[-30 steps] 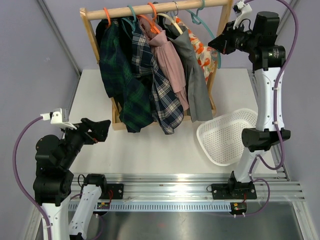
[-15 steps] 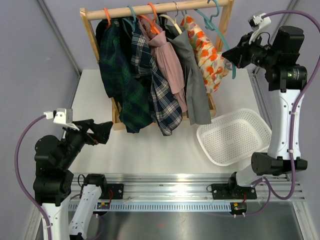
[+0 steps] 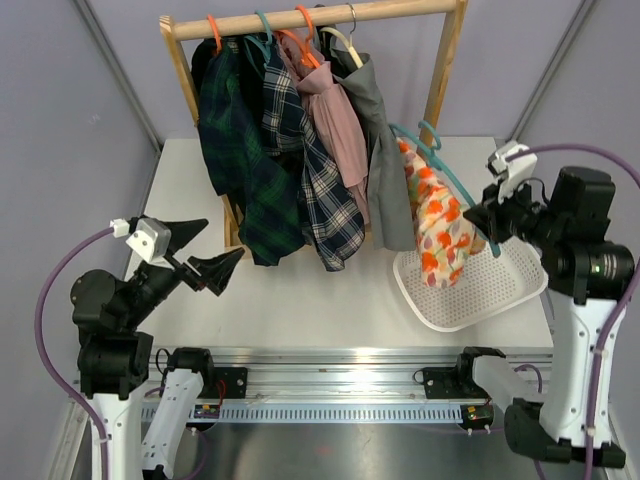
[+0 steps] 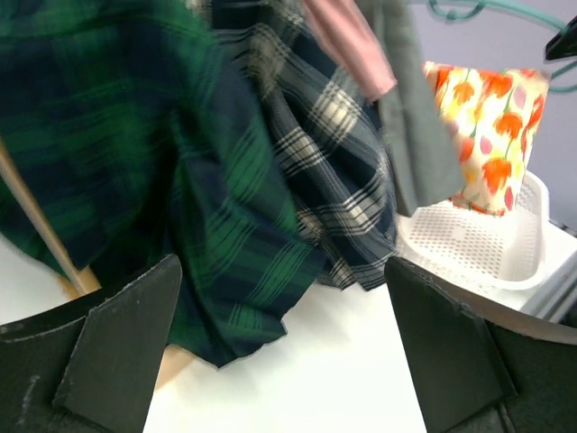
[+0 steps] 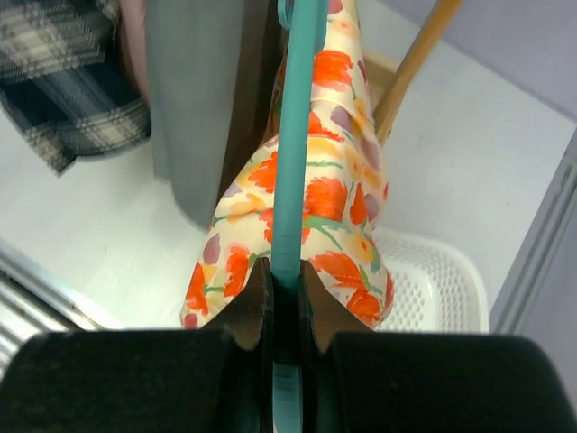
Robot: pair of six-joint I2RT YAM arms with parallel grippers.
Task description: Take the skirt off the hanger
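Right gripper (image 3: 486,222) fingers are closed tight on the lower end of the teal hanger (image 3: 440,162), which is seen pinched between them in the wrist view. From that hanger the floral skirt (image 3: 440,228) is hung, just ahead of and below the gripper, free of the wooden rack (image 3: 300,20) standing further ahead and to its left. The skirt's lower edge appears to be held over the near side of the white basket (image 3: 505,290), which lies beneath the gripper. The left gripper (image 3: 214,249) is spread wide with nothing held, well apart from the skirt, and the plaid garments (image 4: 270,180) are faced by it. The step in hand is judged to be the carrying of hanger and skirt clear of the rack; the skirt is not yet separated from the hanger. For the next move, the hanger would need to be kept steady while the skirt is gripped by the free gripper and drawn off.
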